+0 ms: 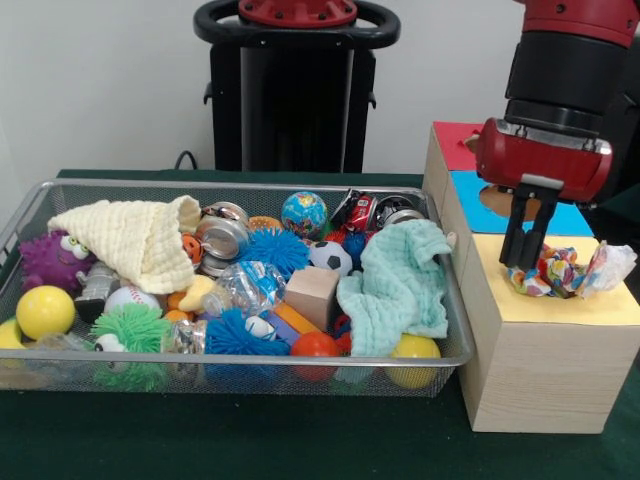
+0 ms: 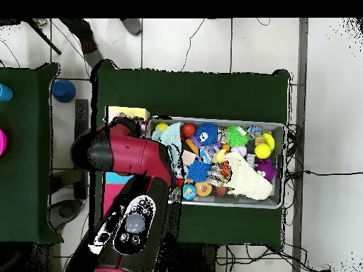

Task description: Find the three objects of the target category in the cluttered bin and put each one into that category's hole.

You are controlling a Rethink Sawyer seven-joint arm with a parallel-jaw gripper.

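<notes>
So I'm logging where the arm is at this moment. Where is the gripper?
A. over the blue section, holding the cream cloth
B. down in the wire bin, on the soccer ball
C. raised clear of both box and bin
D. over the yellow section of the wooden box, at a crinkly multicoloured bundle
D: the gripper hangs over the wooden box's yellow section, its fingertips down at the crinkly multicoloured bundle there.

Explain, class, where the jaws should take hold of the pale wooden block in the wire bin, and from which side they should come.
Grip the pale wooden block across its two flat upright sides, coming straight down from above. Its top stands above the clutter, while the mint green cloth and the spiky blue ball crowd its sides, so a sideways approach looks blocked. Flat parallel faces probably suit the jaws best.
</notes>
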